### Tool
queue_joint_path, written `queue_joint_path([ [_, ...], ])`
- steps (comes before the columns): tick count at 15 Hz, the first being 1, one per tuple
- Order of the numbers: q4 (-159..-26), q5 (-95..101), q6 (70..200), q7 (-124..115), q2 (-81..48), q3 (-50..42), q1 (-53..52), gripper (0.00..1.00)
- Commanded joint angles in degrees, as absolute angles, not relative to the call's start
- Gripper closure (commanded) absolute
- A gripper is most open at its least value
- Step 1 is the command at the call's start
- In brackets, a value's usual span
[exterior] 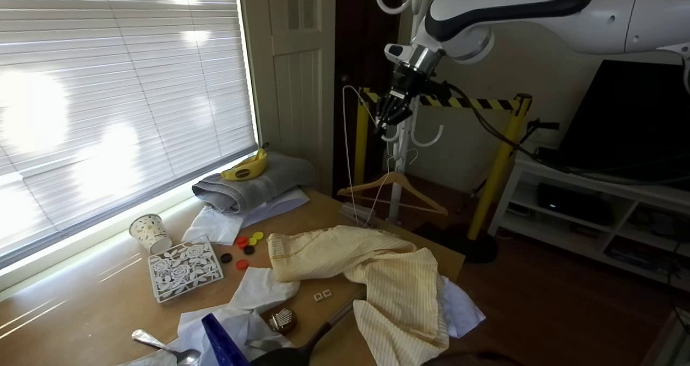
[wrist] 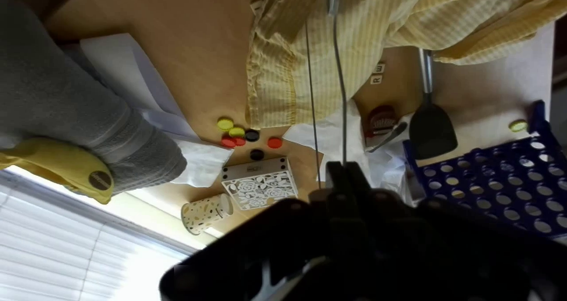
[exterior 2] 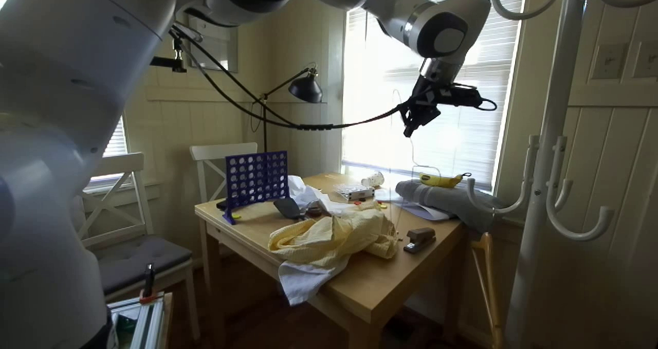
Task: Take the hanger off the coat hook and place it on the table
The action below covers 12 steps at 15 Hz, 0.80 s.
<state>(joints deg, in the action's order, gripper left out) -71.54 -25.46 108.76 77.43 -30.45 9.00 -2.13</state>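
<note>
My gripper (exterior: 380,129) is shut on one side of a thin wire hanger (exterior: 348,156). It holds the hanger in the air over the table (exterior: 102,306), near its far corner. The hanger hangs long and narrow, apart from the coat hook (exterior 2: 478,202) in that exterior view. In the wrist view the wire (wrist: 340,79) runs up from between the closed fingertips (wrist: 344,164). The hanger's lower end passes in front of the yellow striped cloth (exterior 2: 349,231); whether it touches is unclear. A wooden hanger (exterior: 396,181) hangs low on the white pole stand.
A grey rolled towel (exterior: 269,177) with a yellow banana pouch (exterior: 245,166) lies by the window. A stapler (exterior 2: 420,239), a blue game frame (exterior 2: 257,177), a white box (wrist: 261,185), a paper cup (wrist: 206,212) and game discs share the table. Striped posts stand behind.
</note>
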Motion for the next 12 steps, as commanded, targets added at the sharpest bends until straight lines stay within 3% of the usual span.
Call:
queue_joint_path([
  [1,-65.4,-13.5,113.3,70.8,-34.4,8.3,-8.3,0.99],
  [12,-37.9,14.6,87.9,69.3,-53.1,4.0,-27.2,0.99],
])
